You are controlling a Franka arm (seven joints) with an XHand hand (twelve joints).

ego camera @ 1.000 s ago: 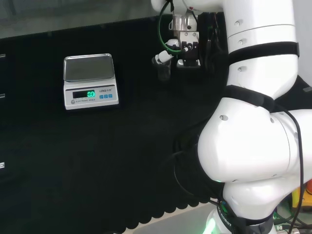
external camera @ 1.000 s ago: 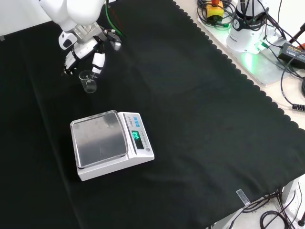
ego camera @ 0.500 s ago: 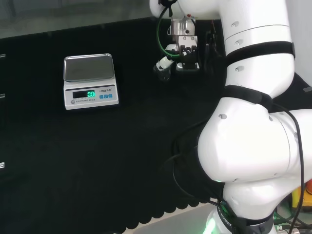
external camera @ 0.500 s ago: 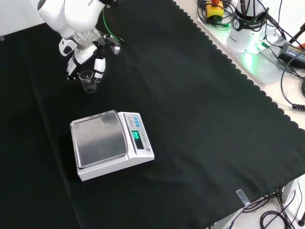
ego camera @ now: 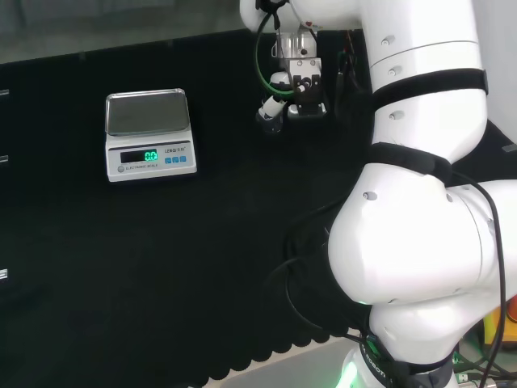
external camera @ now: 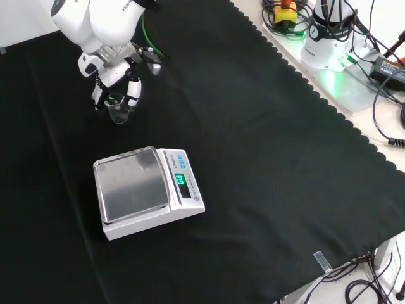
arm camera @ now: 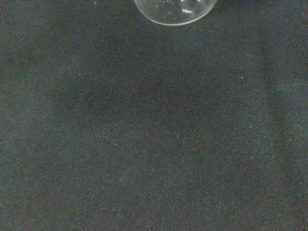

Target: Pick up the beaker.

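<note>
**Hand closing in around the beaker**

Since a second ago, the hand (external camera: 117,82) has been dropping lower over the small clear beaker (external camera: 116,108), and its fingers are now reaching down on both sides of the glass instead of hovering above it.

Going left to right in the front view: the beaker is standing upright on the black tabletop (external camera: 266,164) near the upper left, with the hand coming down on it from above. Below it and slightly to the right, well apart, a white scale (external camera: 147,192) with a steel pan is sitting with its green display lit. The rest of the cloth to the right is lying bare.

In the head view the scale (ego camera: 149,134) is sitting at the left and the hand (ego camera: 292,81) is working in the middle, with the beaker (ego camera: 271,122) just under its fingertips. In the wrist view the beaker's rounded glass (arm camera: 174,10) is showing against the cloth.

To do this step well, the fingers and thumb should be closing evenly on opposite sides of the wall, so the light glass is not tipping or sliding away, before any lifting.

The fingers are bracketing the beaker, partly curled. Whether they are already touching or pinching the glass I cannot tell.
</note>
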